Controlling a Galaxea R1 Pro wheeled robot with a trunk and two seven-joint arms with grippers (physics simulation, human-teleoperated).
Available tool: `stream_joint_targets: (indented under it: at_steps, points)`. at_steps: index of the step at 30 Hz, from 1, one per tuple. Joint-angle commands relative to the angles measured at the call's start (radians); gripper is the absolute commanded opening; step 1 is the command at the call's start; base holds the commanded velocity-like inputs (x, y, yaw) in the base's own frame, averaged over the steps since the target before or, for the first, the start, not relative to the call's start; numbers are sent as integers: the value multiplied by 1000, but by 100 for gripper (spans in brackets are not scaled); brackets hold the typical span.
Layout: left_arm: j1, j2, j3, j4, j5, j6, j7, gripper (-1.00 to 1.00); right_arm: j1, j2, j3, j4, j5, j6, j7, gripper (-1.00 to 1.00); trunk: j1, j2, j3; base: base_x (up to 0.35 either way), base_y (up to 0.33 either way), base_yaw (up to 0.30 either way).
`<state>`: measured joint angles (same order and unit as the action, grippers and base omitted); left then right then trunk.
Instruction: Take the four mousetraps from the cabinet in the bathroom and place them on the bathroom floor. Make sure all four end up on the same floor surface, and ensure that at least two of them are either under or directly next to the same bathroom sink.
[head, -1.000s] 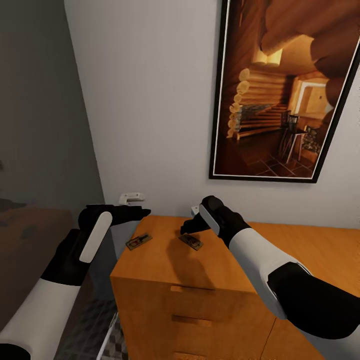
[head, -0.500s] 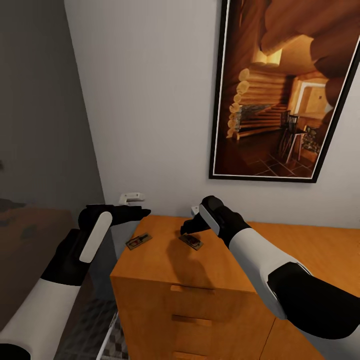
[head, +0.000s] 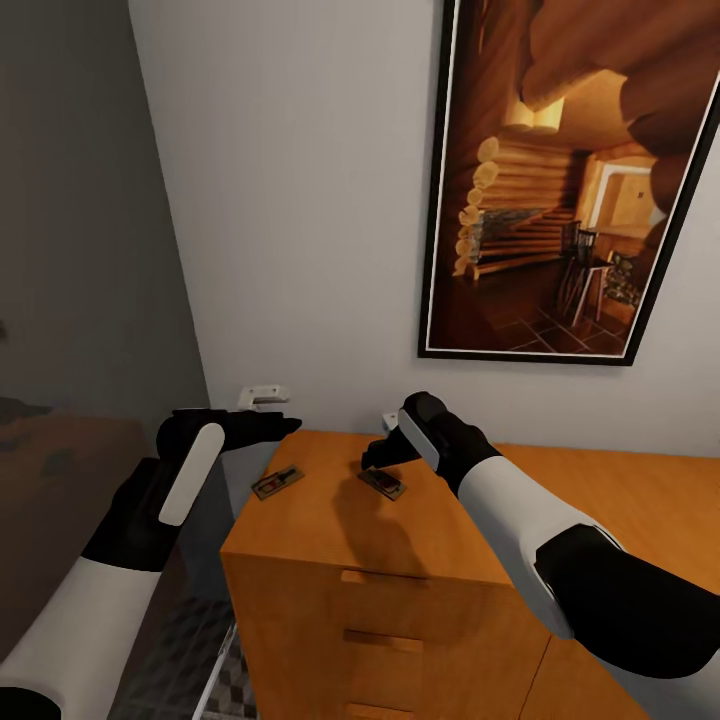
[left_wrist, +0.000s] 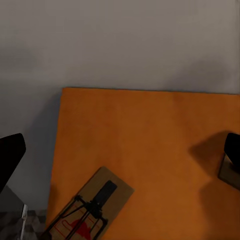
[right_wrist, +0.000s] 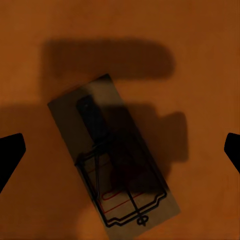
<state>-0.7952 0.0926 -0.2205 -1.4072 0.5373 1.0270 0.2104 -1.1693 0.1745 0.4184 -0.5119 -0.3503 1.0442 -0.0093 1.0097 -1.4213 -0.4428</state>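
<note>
Currently pickup is being set up: right gripper (head: 378, 455) is being held w/ jaws wide, mousetrap (right_wrist: 112, 157) lying centred between them on cabinet (head: 330, 540) top. Next: descent, closing. Left gripper (head: 285, 425), also spread, is being held above 2nd trap (left_wrist: 87, 210).

Orange-brown wooden cabinet (head: 400, 560); two flat tan mousetraps (head: 277, 483) (head: 383, 483) with black wire and red markings; black fingers (head: 375, 455); grey-and-white cube-patterned floor tiles (head: 225, 690); grey-white wall (head: 300, 200).

2 small flat wooden mousetraps lie on the low orange-brown wooden cabinet (head: 340, 530): one (head: 277, 483) near its left edge; the other (head: 383, 483) to its right; a framed picture (head: 565, 180) hangs on the wall behind.
</note>
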Motion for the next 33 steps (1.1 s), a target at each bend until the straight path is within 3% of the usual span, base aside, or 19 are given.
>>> stream_joint_targets:
  at_steps: [1,33]
  points:
    - [-1,1,-2,-1,10,3,10,100,-1,0,3,0,-2,3,-1,100,0,-1,-1,0,0,0]
    - [-1,1,-2,4,10,2,10,100,-1,0,1,21,2,3,-3,100,0,-1,-1,0,0,0]
